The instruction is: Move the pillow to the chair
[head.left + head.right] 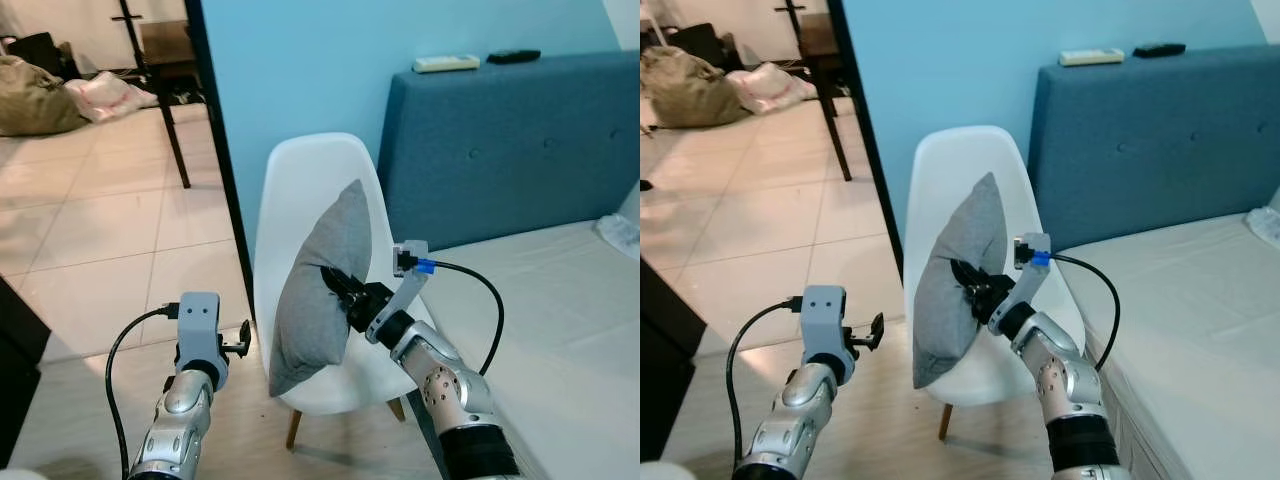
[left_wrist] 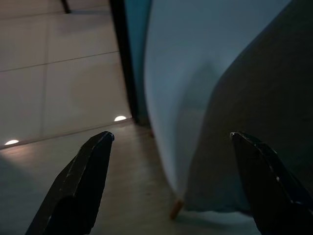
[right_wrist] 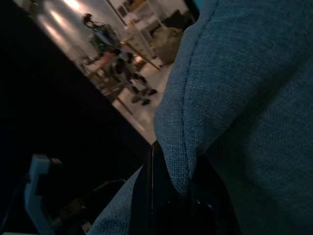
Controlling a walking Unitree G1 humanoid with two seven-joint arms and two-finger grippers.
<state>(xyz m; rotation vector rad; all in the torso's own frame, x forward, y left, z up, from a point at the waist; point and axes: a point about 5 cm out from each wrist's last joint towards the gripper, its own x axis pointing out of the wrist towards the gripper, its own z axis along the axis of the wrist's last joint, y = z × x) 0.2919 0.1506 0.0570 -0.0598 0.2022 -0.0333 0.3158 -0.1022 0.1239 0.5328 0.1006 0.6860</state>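
Grey pillow (image 1: 320, 290) held upright over white chair (image 1: 310, 180) seat, in front of backrest. Right gripper (image 1: 335, 283) fingers (image 3: 168, 196) clamped on pillow's edge seam. Left gripper (image 2: 171, 181) fingers (image 2: 80, 181) spread wide, empty, just beside chair.

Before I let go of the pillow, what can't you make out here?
- Whether the pillow rests on the chair seat: its own bulk hides the contact in the eye views.
- Right gripper fingertips: buried in fabric; the right wrist view is dark.
- Chair legs: mostly hidden under the seat.
- Left gripper: open, beside the chair, touching nothing.
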